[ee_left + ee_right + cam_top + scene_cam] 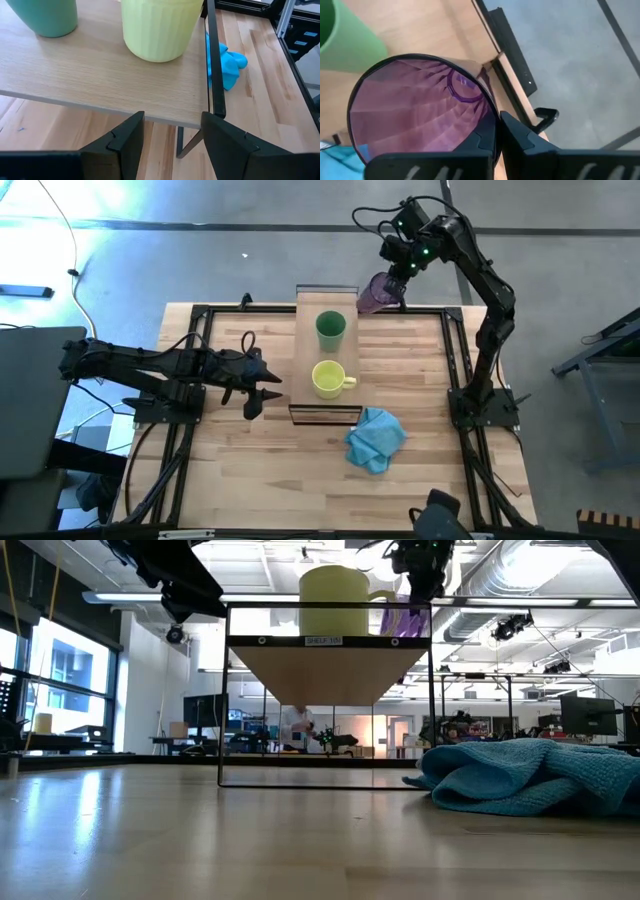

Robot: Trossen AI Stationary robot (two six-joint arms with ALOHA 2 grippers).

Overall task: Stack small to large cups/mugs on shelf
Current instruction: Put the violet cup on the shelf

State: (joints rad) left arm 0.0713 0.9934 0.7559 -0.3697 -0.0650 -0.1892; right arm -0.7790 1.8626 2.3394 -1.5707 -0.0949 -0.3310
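The shelf (329,355) stands mid-table, a light-wood board on a dark frame. On it stand the green cup (331,328) toward the far end and the yellow mug (328,378) nearer, with its handle pointing to the table's right. My right gripper (398,278) is shut on the purple tumbler (376,294) over the shelf's far right corner. My left gripper (262,386) is open and hovers left of the shelf's near end. In the left wrist view the left gripper (172,132) faces the board's corner, with the mug (157,27) beyond it. My right gripper (492,132) holds the purple tumbler by its rim (490,112), with one finger (520,135) outside the wall and the other inside the mouth. It comes from above and from the table's far right. The tumbler hangs tilted; I cannot tell whether its base touches the shelf.
A crumpled blue cloth (375,438) lies on the tabletop just right of the shelf's near end. A black frame runs around the tabletop (240,480). Bare wood lies near and left of the shelf.
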